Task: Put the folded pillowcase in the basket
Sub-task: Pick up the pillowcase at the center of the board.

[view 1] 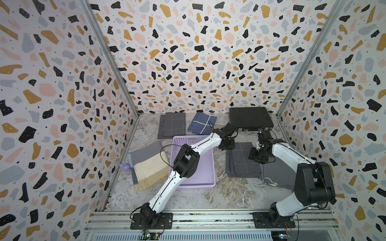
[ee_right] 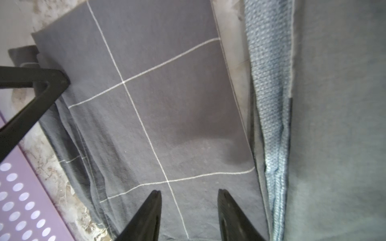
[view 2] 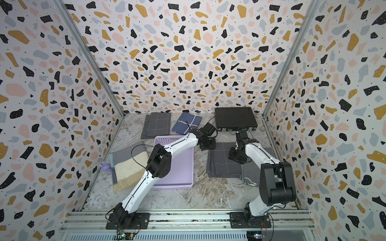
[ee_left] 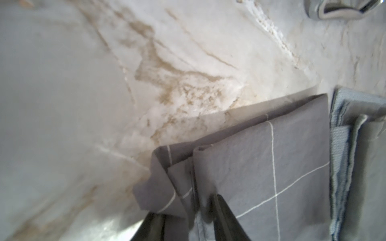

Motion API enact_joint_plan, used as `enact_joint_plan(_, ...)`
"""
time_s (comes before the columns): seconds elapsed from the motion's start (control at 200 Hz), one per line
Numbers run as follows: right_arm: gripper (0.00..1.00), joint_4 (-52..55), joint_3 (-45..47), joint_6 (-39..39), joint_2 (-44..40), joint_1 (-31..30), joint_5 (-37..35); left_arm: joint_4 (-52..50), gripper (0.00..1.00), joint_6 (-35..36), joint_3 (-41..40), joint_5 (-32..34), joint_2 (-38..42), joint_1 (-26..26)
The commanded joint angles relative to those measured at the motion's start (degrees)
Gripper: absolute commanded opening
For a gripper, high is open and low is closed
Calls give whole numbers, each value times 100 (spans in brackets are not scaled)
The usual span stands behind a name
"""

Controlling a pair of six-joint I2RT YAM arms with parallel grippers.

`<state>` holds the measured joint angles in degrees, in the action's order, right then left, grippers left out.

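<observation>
The left gripper (ee_left: 186, 206) is closing on a corner of the grey pillowcase (ee_left: 261, 167). The right gripper (ee_right: 189, 191) hovers over it, jaws apart.

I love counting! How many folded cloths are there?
5: a checked grey cloth and a navy cloth at the back, a striped cloth left of the basket, a second checked cloth right of it, a plain grey cloth partly hidden under the right arm.

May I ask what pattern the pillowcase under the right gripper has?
The pillowcase is dark grey with thin white grid lines, clearest in right wrist view.
</observation>
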<state>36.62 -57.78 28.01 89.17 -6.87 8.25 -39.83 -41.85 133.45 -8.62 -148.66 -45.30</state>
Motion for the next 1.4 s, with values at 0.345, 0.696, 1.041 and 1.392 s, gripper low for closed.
enact_joint_plan(0.345, 55, -5, 211, -37, -75, 5, -227, -242, 2, 1024, 602, 119, 29, 228)
enact_joint_plan(0.696, 63, -371, 303, -10, 321, 23, 449, -569, 6, 1615, 962, -81, -185, 396)
enact_joint_plan(1.041, 15, -649, 737, 127, 465, 11, 967, -444, 3, 1447, 713, -175, -196, 390)
enact_joint_plan(1.392, 0, -44, 311, 411, -1140, -457, 890, -300, 0, 1576, -581, -276, 1374, 137)
